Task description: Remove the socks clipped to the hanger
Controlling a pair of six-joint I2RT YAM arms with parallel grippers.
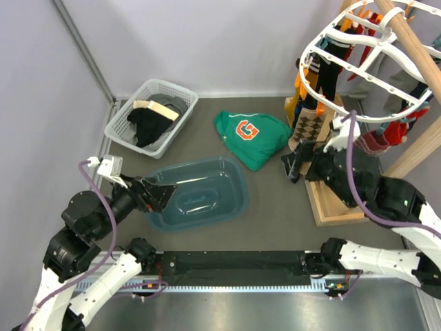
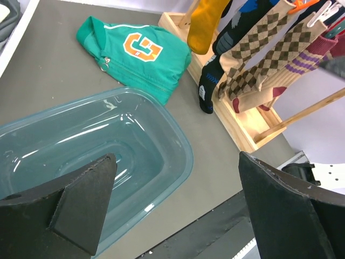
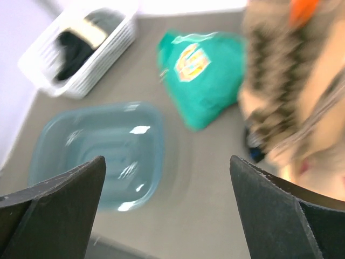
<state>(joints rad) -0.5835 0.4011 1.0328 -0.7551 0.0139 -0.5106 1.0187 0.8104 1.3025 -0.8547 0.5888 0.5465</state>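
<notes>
- socks hang clipped along the white oval hanger at the far right of the table: tan argyle ones lowest and nearest the arms, with mustard, black, red and maroon ones beside and behind them
- the hanger hangs on a wooden pole stand whose boxed base rests on the table
- left gripper hovers over the near-left rim of a clear blue tub, jaws spread wide with nothing between them
- right gripper sits just in front of the lower ends of the argyle socks, jaws wide apart and holding nothing; whether a finger brushes the fabric cannot be told
- the right wrist view is blurred, and argyle fabric fills its upper right side
- a green sweatshirt with an orange g lies on the table between the tub and the stand
- a white mesh basket of dark clothes stands at the far left, well apart from the socks
</notes>
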